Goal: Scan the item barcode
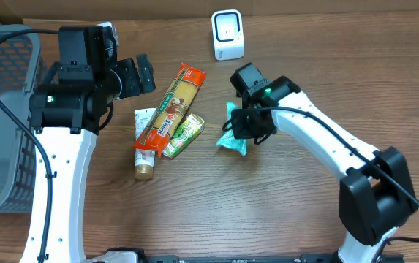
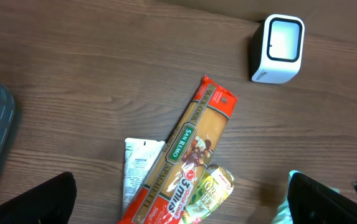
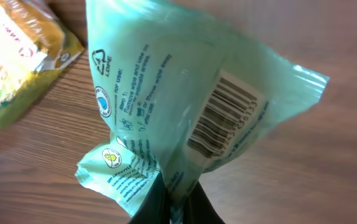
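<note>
Fingertips of the right gripper (image 3: 174, 208) are pinched shut on one end of the green wipes packet (image 3: 166, 106), mid-table; its barcode (image 3: 228, 118) faces the wrist camera, while the white scanner (image 1: 228, 34) stands farther back, beyond it. Left gripper (image 1: 145, 73) hovers off to the left, jaws wide apart

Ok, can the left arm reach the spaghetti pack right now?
Probably yes. The left hand is open beside the spaghetti pack, which has nothing lying over it. The right hand is off to the side, shut on the green packet.
</note>
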Controlling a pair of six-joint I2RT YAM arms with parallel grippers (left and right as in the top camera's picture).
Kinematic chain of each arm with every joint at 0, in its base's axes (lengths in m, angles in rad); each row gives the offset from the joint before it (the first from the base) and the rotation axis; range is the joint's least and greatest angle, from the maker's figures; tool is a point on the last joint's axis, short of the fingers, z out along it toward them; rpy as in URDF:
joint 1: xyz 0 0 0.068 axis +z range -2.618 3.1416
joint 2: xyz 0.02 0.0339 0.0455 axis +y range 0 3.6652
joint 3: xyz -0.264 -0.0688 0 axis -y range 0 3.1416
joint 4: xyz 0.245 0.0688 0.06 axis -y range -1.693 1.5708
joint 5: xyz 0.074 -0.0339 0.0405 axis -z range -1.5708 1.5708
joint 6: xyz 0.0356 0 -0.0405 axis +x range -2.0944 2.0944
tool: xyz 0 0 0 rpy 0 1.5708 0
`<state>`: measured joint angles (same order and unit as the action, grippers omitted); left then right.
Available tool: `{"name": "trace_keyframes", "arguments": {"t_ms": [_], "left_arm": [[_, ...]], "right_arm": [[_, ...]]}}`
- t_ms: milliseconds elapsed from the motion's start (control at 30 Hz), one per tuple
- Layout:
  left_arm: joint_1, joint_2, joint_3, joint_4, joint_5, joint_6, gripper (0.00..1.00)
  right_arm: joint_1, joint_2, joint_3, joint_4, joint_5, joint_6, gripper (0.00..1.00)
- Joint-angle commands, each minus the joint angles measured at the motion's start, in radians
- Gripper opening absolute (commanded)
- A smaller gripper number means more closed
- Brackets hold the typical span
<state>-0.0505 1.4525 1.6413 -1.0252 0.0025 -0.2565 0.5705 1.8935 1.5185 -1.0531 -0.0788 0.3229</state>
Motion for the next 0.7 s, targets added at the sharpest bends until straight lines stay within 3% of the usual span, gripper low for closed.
{"name": "trace_keyframes", "arguments": {"t_ms": [0, 333, 400, 467, 500, 600, 667], "left_arm": [[0.000, 0.000, 0.009, 0.001, -0.013, -0.013, 0.99], [0.000, 0.000, 0.009, 0.001, -0.013, -0.013, 1.00], [0.000, 0.000, 0.009, 0.001, -0.013, -0.013, 1.00], [0.000, 0.000, 0.009, 0.001, -0.013, -0.013, 1.00], [0.000, 0.000, 0.009, 0.001, -0.013, -0.013, 0.99], [0.000, 0.000, 0.009, 0.001, -0.013, -0.013, 1.00], [0.000, 0.000, 0.009, 0.001, -0.013, -0.013, 0.99]], "right_arm": [[0.025, -0.028, 0.005, -0.002, 0.128, -0.256, 0.04], [0.037, -0.024, -0.026, 0.046, 0.153, -0.377, 0.06], [0.026, -0.023, -0.026, 0.062, 0.137, -0.376, 0.19], [0.014, -0.023, -0.026, 0.077, 0.102, -0.376, 0.50], [0.005, -0.023, -0.026, 0.089, 0.075, -0.376, 0.55], [-0.028, -0.023, -0.024, 0.129, 0.049, -0.302, 0.56], [-0.048, -0.023, -0.024, 0.161, 0.048, -0.240, 0.43]]}}
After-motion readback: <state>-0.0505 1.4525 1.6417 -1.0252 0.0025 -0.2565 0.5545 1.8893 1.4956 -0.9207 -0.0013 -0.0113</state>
